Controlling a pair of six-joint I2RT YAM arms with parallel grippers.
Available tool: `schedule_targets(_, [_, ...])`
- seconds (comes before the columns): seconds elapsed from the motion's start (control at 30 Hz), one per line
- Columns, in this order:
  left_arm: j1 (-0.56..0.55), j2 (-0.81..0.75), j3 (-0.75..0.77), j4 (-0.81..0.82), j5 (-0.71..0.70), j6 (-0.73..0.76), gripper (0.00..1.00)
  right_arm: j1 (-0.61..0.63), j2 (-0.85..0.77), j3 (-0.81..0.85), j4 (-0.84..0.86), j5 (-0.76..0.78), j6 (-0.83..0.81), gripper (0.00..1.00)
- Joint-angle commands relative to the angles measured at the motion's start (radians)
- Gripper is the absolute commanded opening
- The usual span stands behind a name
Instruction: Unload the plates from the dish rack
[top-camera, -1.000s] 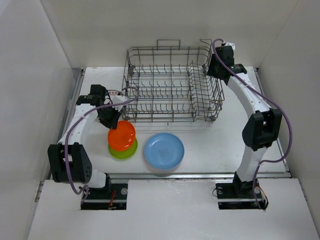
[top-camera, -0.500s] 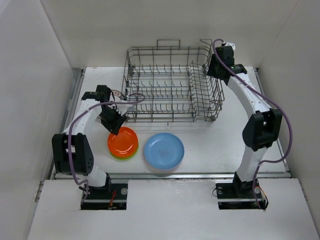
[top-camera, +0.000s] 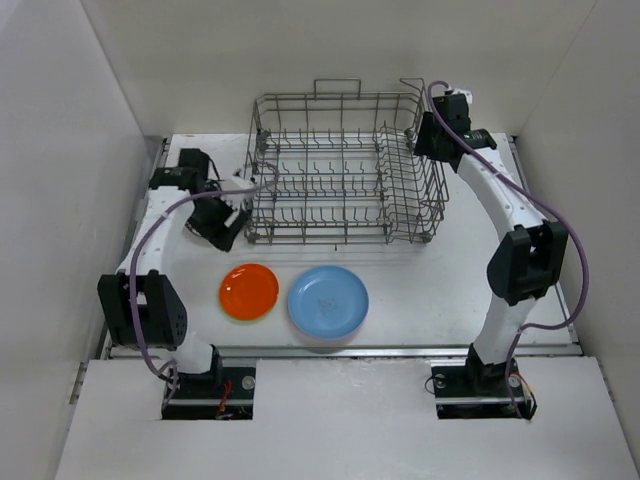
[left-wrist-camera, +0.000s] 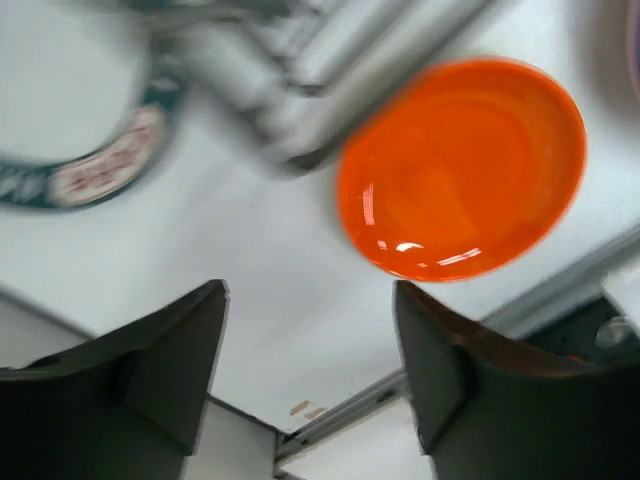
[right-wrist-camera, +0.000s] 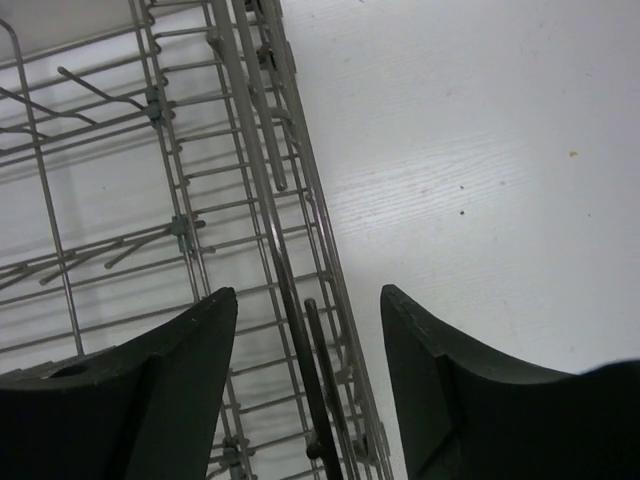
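orange plate (left-wrist-camera: 460, 165): glossy, glare spots showing | blue plate (top-camera: 328, 300), at 3 o'clock of it: smooth, duller sheen | dish rack (top-camera: 345, 185): bare grey metal wire | table (top-camera: 430, 290): matt white

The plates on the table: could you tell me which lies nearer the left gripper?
The smaller orange plate, left of the light blue plate, which lies farther from the left gripper.
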Motion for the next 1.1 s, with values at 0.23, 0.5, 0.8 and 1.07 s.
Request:
schedule_targets(0.23, [0.382,-0.105,0.35,0.243,-0.455,-0.716,0.88,-0.019,-0.199,0.017,-0.05,0.506,0.01,0.86])
schedule_targets(0.5, [0.513,-0.137,0.285,0.252,-0.572,-0.835,0.89,-0.05,-0.359,-0.152,0.08,0.794,0.019,0.99])
schedule_targets(0.8, [0.513,-0.137,0.265,0.252,-0.552,-0.835,0.9,-0.024,-0.382,-0.187,0.11,0.821,0.057,0.99])
schedule_targets(1.07, [0.513,-0.166,0.236,0.252,-0.534,-0.835,0.9,-0.024,-0.413,-0.206,0.101,0.787,0.067,0.99])
